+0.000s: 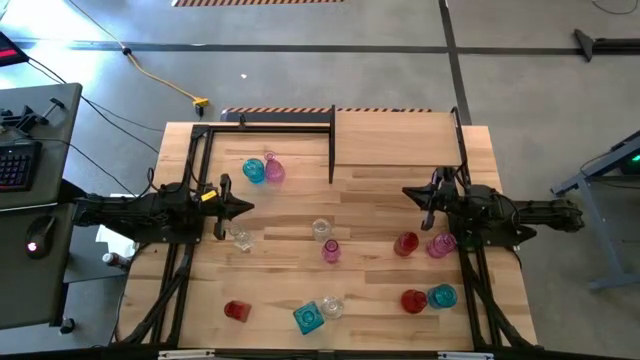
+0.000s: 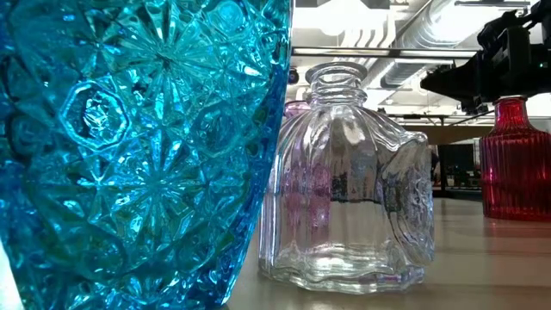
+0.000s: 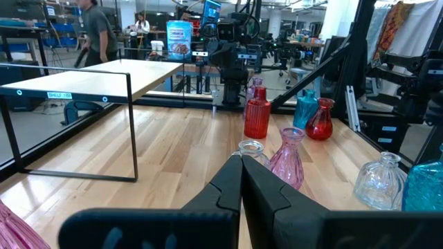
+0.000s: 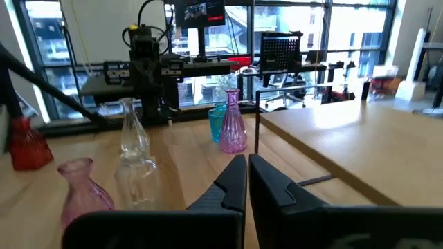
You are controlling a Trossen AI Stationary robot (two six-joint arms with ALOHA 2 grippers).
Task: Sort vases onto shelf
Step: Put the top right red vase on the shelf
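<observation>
Shelf (image 1: 395,138): light-wood platform on black posts at the far right of the table (image 1: 300,205). I count nothing on it, so by my reading no sorting is done yet.

Vases, all standing on the tabletop, none on the shelf:
- teal vase (image 1: 253,171) and pink vase (image 1: 273,170), touching or nearly so, far left of centre, just left of the shelf's post.
- clear bottle vase (image 1: 241,238), just beside my left gripper.
- clear squat vase (image 1: 321,229) and pink bottle vase (image 1: 331,250), mid-table, close together.
- red vase (image 1: 405,244) and pink squat vase (image 1: 440,245), just beside my right gripper.
- second red vase (image 1: 414,300) and teal round vase (image 1: 442,296), near right, side by side.
- small red vase (image 1: 236,310), near left, on its own.
- cut-glass teal vase (image 1: 308,317) and clear ribbed vase (image 1: 332,306), at the near edge, filling the low view.

Left gripper (image 1: 241,208): fingers pressed together, pinching nothing, parked at the table's left side.
Right gripper (image 1: 410,193): fingers pressed together, pinching nothing, parked at the right, near the shelf's front corner.

Remaining, as I judge it: all twelve vases I can count.
</observation>
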